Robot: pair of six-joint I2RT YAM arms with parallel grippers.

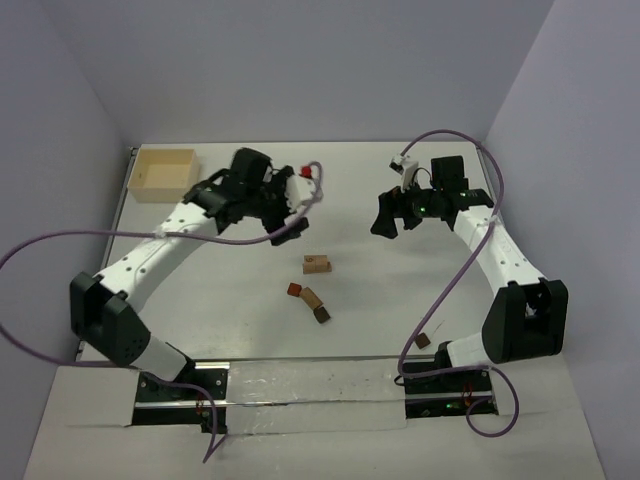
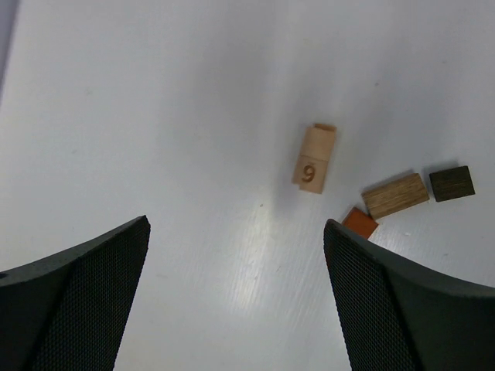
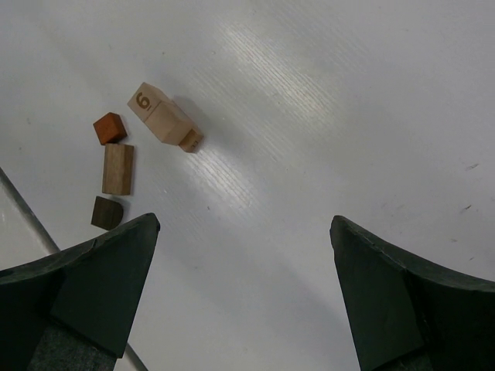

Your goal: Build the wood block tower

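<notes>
While both arms hang over the white surface [image 1: 230, 320], your left claw [image 1: 288, 230] is released: its jaws stand wide apart and nothing sits between them. Your right claw [image 1: 386, 222] is released as well, jaws spread and holding nothing. The two claws face each other across the middle of the surface, well apart, and both sit farther from you than the blocks.

You have a low stack at this moment. The blocks lie on the surface between the two arms, closer to you than either claw. The numbered tan block [image 2: 313, 158] lies on its side with the digit facing up, and another tan block lies beneath it, one end sticking out. Just beside it, on the near side, three pieces form a short slanted row: an orange-red cube [image 2: 360, 222], then a tan bar [image 2: 395, 195] lying flat, then a dark brown block [image 2: 452, 183]. The three sit close together, though you cannot tell whether they touch. A lone brown block [image 1: 423, 340] rests by the right arm's base, well apart from the others.

A pale box [image 1: 163, 172] sits at the far left corner, and a purple cable [image 1: 60, 245] trails from each arm.
</notes>
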